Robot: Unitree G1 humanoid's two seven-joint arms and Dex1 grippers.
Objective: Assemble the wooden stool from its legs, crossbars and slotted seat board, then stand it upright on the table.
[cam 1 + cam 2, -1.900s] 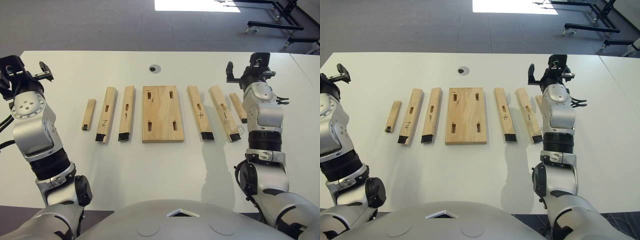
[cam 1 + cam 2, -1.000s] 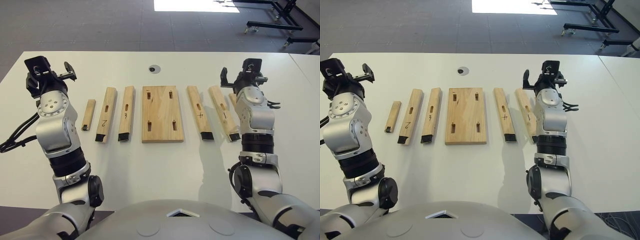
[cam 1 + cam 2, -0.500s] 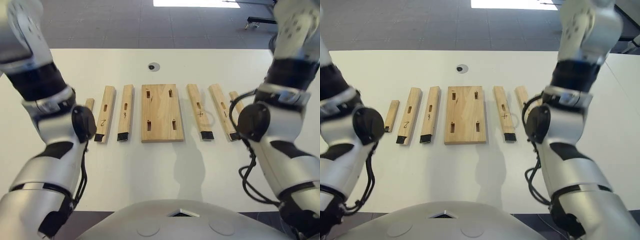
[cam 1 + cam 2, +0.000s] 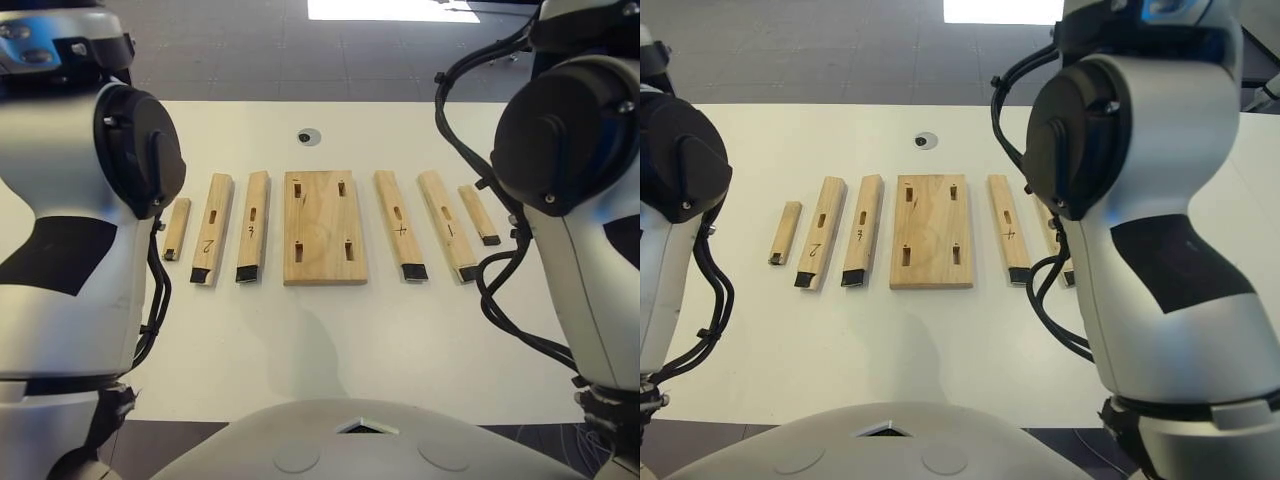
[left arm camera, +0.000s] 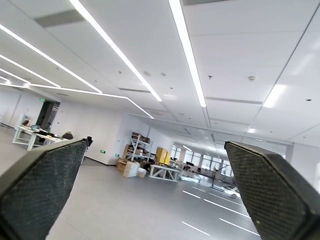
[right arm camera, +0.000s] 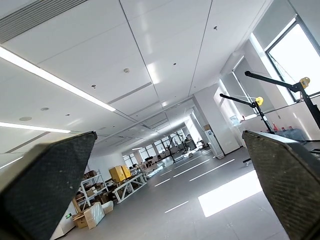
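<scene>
Wooden seat board (image 4: 325,227) well apart from jaws

All I can read from here is handwritten marks. Outer left leg (image 4: 212,232) has a "2", inner right leg (image 4: 399,236) a "4". Outer right leg (image 4: 447,238) has a short stroke, 1 or dash, idk. Inner left leg (image 4: 252,226) has a digit, prob 3 or 4. Seat board (image 4: 324,227) has a faint scribble, unreadable.

White table (image 4: 250,330), slotted seat board (image 4: 325,228) centred, four legs (image 4: 252,225) flanking, two crossbars (image 4: 177,228) outermost
</scene>
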